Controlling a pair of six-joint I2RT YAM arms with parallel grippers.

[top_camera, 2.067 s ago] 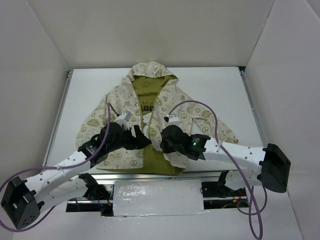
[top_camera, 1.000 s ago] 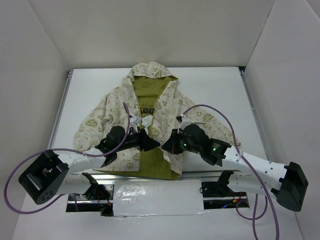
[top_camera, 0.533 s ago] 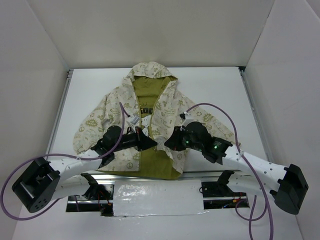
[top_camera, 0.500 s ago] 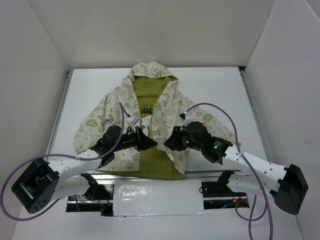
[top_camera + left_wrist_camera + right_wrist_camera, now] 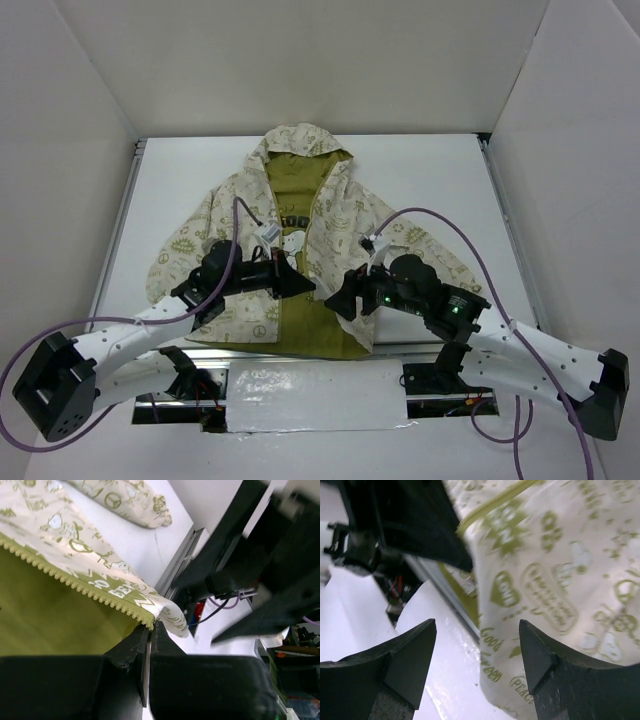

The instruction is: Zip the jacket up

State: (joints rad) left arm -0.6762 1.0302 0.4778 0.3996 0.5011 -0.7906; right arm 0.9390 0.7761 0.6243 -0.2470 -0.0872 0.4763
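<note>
Clamping shut on the zipper end of the jacket (image 5: 340,210) by the worktop's (image 5: 200,170) near edge, the left end effector (image 5: 150,627) has taken hold; the right end effector (image 5: 476,635) has just spread open, empty, so zipping isn't begun

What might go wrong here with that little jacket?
The left gripper pinches only the bottom tip of the olive zipper edge of the cream doodle-print jacket; a tug might pull it free. The right gripper is open and holds nothing, so the rest of the fabric lies loose and may bunch or shift. The grippers sit close and might bump.
</note>
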